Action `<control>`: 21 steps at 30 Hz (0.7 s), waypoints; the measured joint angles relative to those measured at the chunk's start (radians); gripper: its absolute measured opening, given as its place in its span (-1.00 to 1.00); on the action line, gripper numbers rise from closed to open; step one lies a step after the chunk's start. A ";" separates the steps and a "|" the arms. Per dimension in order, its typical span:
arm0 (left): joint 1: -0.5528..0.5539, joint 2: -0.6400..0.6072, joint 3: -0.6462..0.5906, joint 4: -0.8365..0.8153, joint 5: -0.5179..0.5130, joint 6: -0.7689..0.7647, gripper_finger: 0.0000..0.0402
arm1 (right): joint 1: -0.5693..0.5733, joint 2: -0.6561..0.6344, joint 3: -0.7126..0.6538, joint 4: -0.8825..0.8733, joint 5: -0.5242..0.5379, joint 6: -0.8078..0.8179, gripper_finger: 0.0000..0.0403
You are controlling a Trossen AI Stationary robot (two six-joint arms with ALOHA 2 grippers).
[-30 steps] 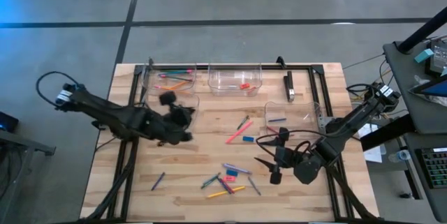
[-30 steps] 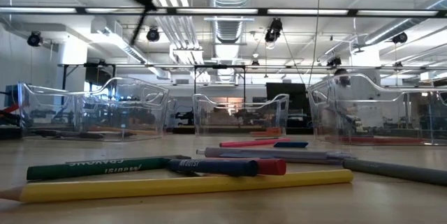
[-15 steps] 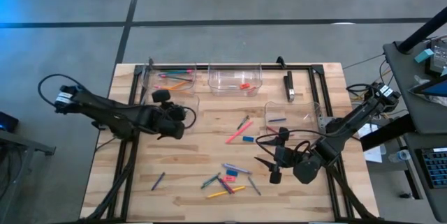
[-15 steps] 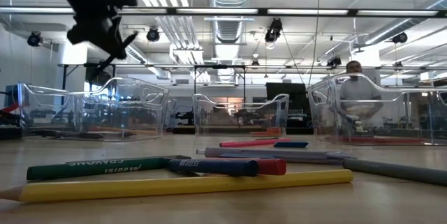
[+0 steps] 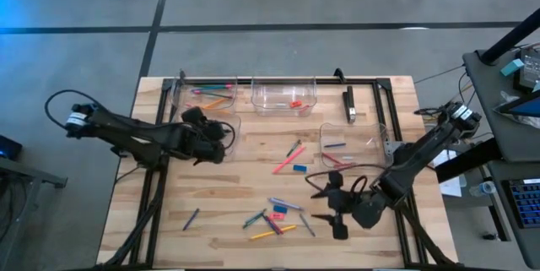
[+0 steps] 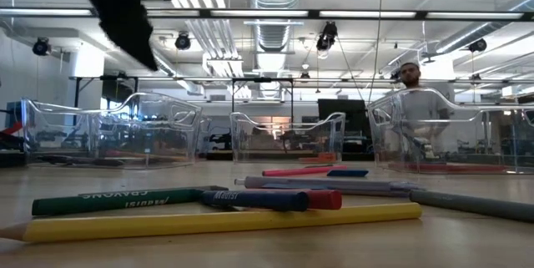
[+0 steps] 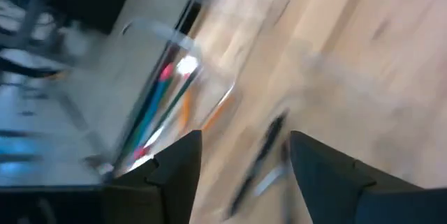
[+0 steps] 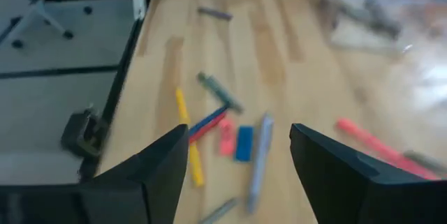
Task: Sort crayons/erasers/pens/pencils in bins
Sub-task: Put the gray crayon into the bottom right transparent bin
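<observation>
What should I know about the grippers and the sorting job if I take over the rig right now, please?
Left gripper: jaws open, empty, over the bin by the pencil bin, a dark pen beneath it.
Right gripper: jaws open, empty, above the loose pile at the front.
Done: pencils binned back left, an eraser in the middle bin, a few sticks in the right bin.
Left: front pile, pink pencil mid-table, stray stick front left.

Both arms are dark, jointed and slim, trailing looped black cables; each wrist carries 2 tapered black fingers.
</observation>
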 joint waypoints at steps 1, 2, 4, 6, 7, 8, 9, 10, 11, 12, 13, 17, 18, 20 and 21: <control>-0.015 -0.011 0.000 0.051 0.000 -0.010 0.00 | 0.009 0.016 0.000 0.000 -0.006 0.014 0.18; -0.032 -0.019 -0.002 0.119 0.000 -0.010 0.01 | 0.021 0.037 0.000 0.000 -0.008 0.037 0.17; -0.071 -0.036 -0.014 0.286 -0.001 0.032 0.01 | 0.040 0.075 0.000 -0.003 -0.010 0.091 0.17; -0.112 -0.041 -0.027 0.468 -0.001 0.104 0.01 | 0.055 0.116 0.000 -0.004 -0.032 0.143 0.17; -0.131 -0.041 -0.035 0.570 -0.002 0.143 0.01 | 0.063 0.134 0.000 -0.005 -0.049 0.169 0.17; -0.148 -0.038 -0.046 0.667 -0.002 0.189 0.01 | 0.070 0.154 0.000 -0.005 -0.064 0.196 0.17; -0.163 -0.034 -0.059 0.772 -0.004 0.235 0.01 | 0.075 0.176 0.000 -0.001 -0.076 0.223 0.16; -0.174 -0.029 -0.074 0.887 -0.004 0.284 0.01 | 0.080 0.195 0.000 0.001 -0.085 0.247 0.15; -0.183 -0.024 -0.090 0.991 -0.004 0.333 0.01 | 0.087 0.214 0.000 0.000 -0.087 0.269 0.14; -0.190 -0.016 -0.105 1.086 -0.006 0.375 0.01 | 0.091 0.235 0.000 0.000 -0.087 0.290 0.14; -0.195 -0.009 -0.117 1.173 -0.006 0.410 0.01 | 0.093 0.254 0.000 0.002 -0.088 0.308 0.13; -0.198 0.028 -0.167 1.438 -0.006 0.479 0.01 | 0.097 0.332 0.011 0.000 -0.108 0.347 0.11; -0.198 0.038 -0.174 1.462 -0.008 0.487 0.01 | 0.097 0.351 0.019 -0.001 -0.108 0.354 0.11; -0.198 0.053 -0.175 1.468 -0.007 0.506 0.01 | 0.097 0.383 0.038 0.001 -0.108 0.356 0.11; -0.198 0.058 -0.176 1.467 -0.007 0.508 0.01 | 0.097 0.400 0.048 0.000 -0.107 0.357 0.11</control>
